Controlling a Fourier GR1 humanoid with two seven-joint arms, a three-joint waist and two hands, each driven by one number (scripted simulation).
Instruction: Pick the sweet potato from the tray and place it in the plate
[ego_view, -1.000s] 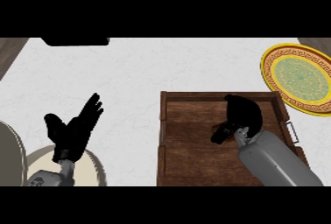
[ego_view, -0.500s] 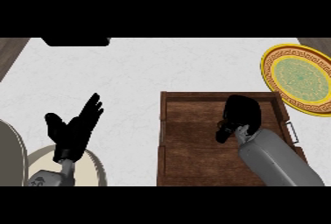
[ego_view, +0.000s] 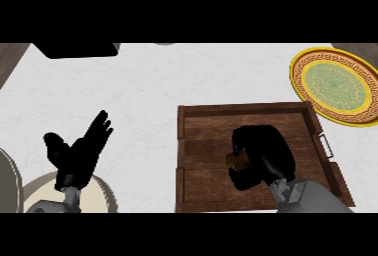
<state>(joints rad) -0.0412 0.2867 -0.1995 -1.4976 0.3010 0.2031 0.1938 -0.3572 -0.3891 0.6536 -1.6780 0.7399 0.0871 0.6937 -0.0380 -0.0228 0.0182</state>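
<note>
The brown wooden tray (ego_view: 214, 125) is seen in the lower right of the frame, set on the pale speckled worktop (ego_view: 148, 90). Over the middle of the tray the black right hand (ego_view: 262, 150) is curled round the orange-brown sweet potato (ego_view: 235, 159), of which only a small patch is shown between the fingers and thumb. Whether the sweet potato has been raised off the tray floor cannot be told. The black left hand (ego_view: 77, 152) is held open at the lower left, fingers up, resting.

The task is judged to be at the grasp: the sweet potato has been taken hold of but is not yet out of the tray, and the round yellow-rimmed plate with a green centre (ego_view: 303, 75), at the upper right, holds nothing. The lift, the carry and the release are left.

The tray's raised rim lies between the hand and the plate, so a lift above it would be needed before any move up and to the right. The plate is set just beside the tray's upper right corner and is cut by the frame's right edge. The worktop left of the tray is open.
</note>
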